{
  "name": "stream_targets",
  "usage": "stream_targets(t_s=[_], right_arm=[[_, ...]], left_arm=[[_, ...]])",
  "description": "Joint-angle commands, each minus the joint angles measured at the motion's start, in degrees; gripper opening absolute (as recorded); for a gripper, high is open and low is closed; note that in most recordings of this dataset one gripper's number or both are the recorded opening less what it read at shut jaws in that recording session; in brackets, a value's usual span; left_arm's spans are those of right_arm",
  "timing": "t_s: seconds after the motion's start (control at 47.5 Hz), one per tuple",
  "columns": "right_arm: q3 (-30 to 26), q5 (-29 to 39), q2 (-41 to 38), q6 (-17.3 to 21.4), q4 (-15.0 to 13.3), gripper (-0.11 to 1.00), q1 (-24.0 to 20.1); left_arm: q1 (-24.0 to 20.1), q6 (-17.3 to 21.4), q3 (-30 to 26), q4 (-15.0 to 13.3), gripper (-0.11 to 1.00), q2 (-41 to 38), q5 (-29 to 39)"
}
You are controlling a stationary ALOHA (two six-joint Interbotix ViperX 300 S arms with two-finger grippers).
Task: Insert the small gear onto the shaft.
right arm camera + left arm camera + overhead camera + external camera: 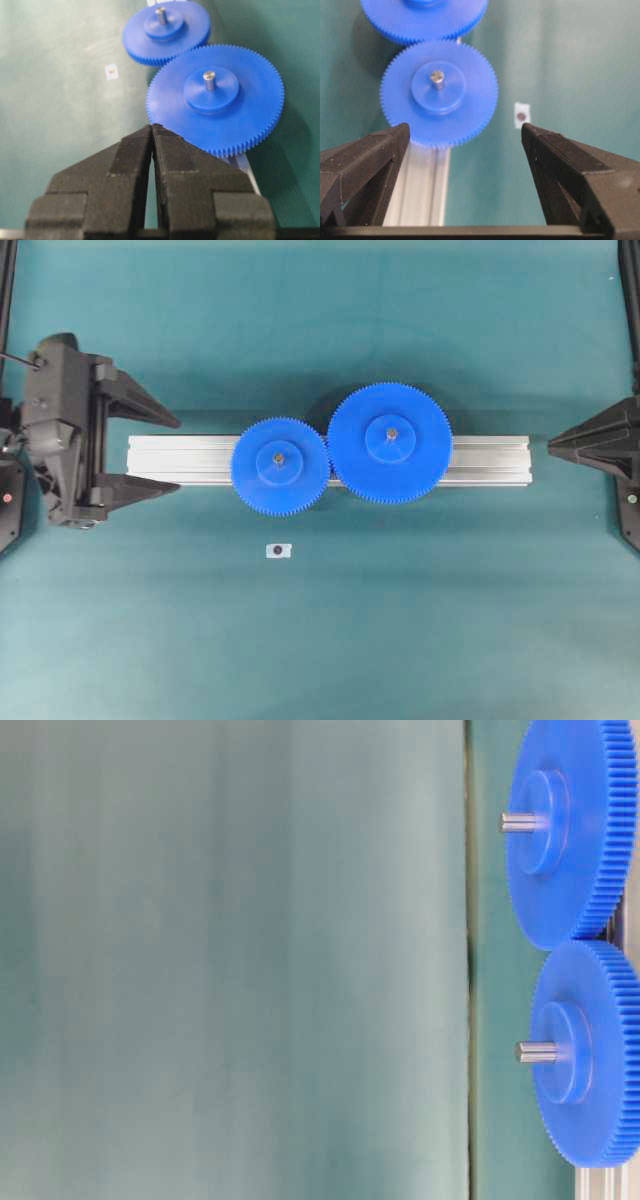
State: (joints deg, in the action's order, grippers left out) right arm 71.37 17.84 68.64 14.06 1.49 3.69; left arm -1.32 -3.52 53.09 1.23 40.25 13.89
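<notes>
Black left gripper [462,135] nearest the lens, jaws spread wide, holding nothing, aimed along the silver rail [422,185]. Just beyond, small gear [439,93] already seated flat on that rail, shaft [437,79] poking up through its raised hub. Teeth meshed with the large gear [390,443] alongside. Right gripper [151,131] parked at the far end, jaws pressed together, empty. Small white tag [279,550] lying alone on the green mat [120,640], well apart from the rail.

Probably light, rigid plastic, smooth and somewhat slippery on the faces. Best taken across the toothed rim, where ridges give bite, or around the hub. Likely little force needed; kept level to avoid binding on the pin. Task apparently done.
</notes>
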Motion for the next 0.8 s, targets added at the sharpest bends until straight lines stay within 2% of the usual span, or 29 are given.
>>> stream_targets(t_s=[0.0, 0.779], right_arm=[[-0.5, -0.4, -0.4, 0.1, -0.1, 0.11, 0.1], [2.3, -5.3, 1.7, 0.1, -0.4, 0.11, 1.0]], left_arm=[[0.4, -0.3, -0.5, 0.3, 0.91, 0.9, -0.6], [0.5, -2.4, 0.8, 0.3, 0.91, 1.8, -0.2]])
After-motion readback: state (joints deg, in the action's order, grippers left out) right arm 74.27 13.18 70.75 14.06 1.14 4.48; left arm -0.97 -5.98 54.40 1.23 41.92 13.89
